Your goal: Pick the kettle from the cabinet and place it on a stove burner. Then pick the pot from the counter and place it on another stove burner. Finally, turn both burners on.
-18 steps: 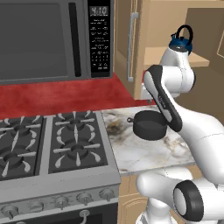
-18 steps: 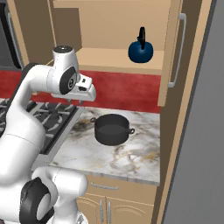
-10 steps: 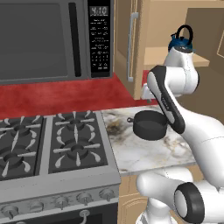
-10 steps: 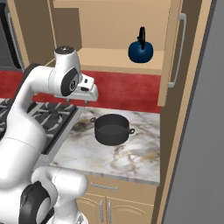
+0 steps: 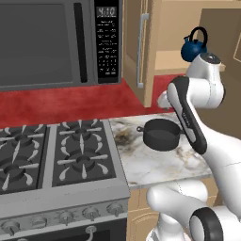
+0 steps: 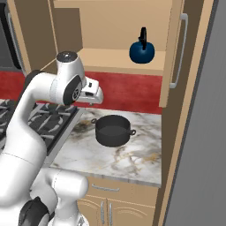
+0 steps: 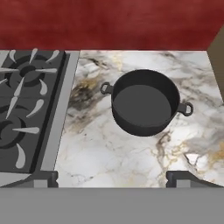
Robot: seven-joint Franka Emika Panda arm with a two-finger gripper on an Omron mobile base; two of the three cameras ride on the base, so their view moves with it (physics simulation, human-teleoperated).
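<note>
Fingers (image 7: 112, 178) wider apart than before, above pot (image 7: 145, 103).

Only legible txt: pale digits on small clock display (image 5: 106, 11) at top of black microwave control panel (image 5: 107, 42), up & well left of hand; looks like "4:10", too blurry to confirm. Keypad marks below unreadable.

Left base view: behind-left, forward-down | Right base view: behind-right, forward-down | Hand view: near, forward-down | Shared: pot (image 5: 161, 134) (image 6: 113, 130) (image 7: 144, 103) on table (image 5: 155, 164) (image 6: 123, 159) (image 7: 109, 148)
</note>
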